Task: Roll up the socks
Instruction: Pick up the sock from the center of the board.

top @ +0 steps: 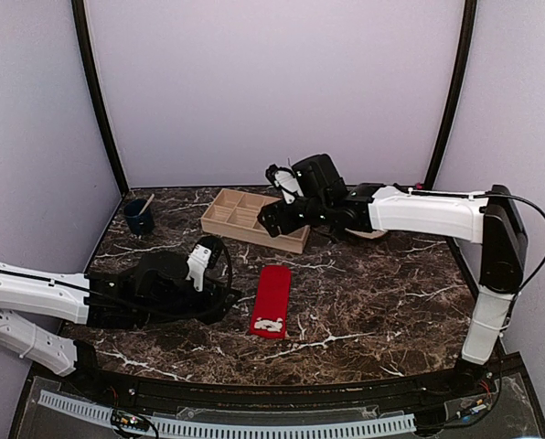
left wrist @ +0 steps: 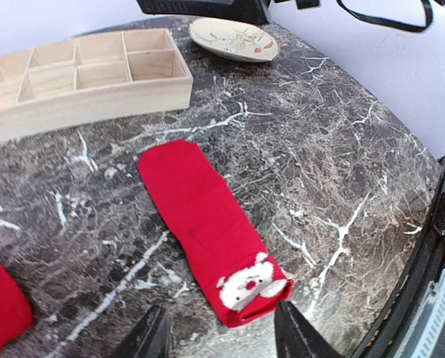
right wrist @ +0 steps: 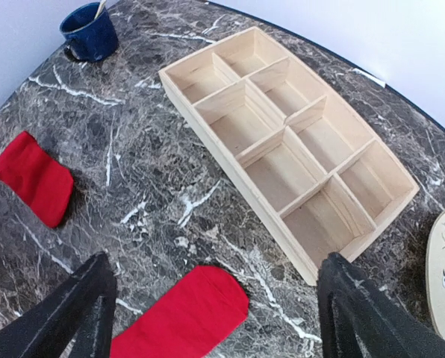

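**Inspector:** Status of the socks?

**Assessor:** About half done, in my judgement. The bundled sock [right wrist: 32, 177] sits as a compact red wad on the marble table [right wrist: 140, 149], well apart from its partner and on the blue mug [right wrist: 88, 33] side. I cannot tell whether it is rolled or merely folded. The flat sock [top: 271, 302] lies fully stretched and not yet rolled, near the middle of the table, just beside the left gripper [left wrist: 221, 321].

**Inspector:** Orientation of the flat one?

**Assessor:** Its long axis runs near-to-far in the top view, leaning slightly right at the far end. The white patch [left wrist: 249, 282] sits at the end toward the arms' bases. The plain rounded end points at the wooden tray [top: 272, 240] and stops short of it.

**Inspector:** Jaws?

**Assessor:** Both are released. The left gripper's fingers stand apart by the patch end, gripping nothing. The right gripper [right wrist: 213, 298] hangs spread wide over the tray-side end, empty.

**Inspector:** Remaining?

**Assessor:** The flat sock needs rolling along that axis, probably starting from one end.
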Controlling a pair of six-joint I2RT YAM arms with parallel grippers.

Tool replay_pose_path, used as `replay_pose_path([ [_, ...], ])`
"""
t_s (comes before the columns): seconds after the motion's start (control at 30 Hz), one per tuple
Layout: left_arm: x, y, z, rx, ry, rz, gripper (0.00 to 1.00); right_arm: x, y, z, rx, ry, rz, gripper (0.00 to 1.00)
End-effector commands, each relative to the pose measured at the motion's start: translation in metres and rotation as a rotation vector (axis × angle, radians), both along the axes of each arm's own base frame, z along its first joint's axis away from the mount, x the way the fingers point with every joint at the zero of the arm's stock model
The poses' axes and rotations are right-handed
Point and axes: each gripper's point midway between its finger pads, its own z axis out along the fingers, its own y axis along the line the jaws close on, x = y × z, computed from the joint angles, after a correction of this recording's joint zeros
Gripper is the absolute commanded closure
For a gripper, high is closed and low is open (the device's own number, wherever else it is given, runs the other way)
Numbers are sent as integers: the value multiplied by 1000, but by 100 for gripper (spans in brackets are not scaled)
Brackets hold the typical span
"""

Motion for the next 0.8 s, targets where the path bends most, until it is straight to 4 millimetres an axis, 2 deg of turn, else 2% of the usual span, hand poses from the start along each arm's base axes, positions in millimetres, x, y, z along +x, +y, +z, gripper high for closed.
replay_pose_path([
  [0.0, 8, 7, 29, -57, -145, 14, 45, 3, 26, 30, 90, 3, 96, 20],
  [0.1, 8, 8, 22, -18, -144, 14, 44, -7, 15, 25, 63, -4, 62, 25],
  [0.13, 7, 9, 17, -2, -129, 8, 44, -12, 10, 28, 67, -15, 54, 25],
  [0.17, 5, 9, 14, 2, -120, 4, 44, -20, 5, 23, 51, -7, 54, 26],
  [0.3, -3, 13, -6, 0, -75, -13, 48, -57, -10, -11, -118, 7, 45, 27],
  [0.4, -12, 13, -20, -11, -47, -45, 52, -91, -18, -36, -236, 2, 51, 28],
  [0.6, -34, -6, -39, -26, 18, -200, 56, -154, -23, -72, -266, 78, 134, 35],
  [0.77, -45, -21, -47, -34, 44, -293, 57, -184, -31, -95, -302, 115, 172, 37],
])
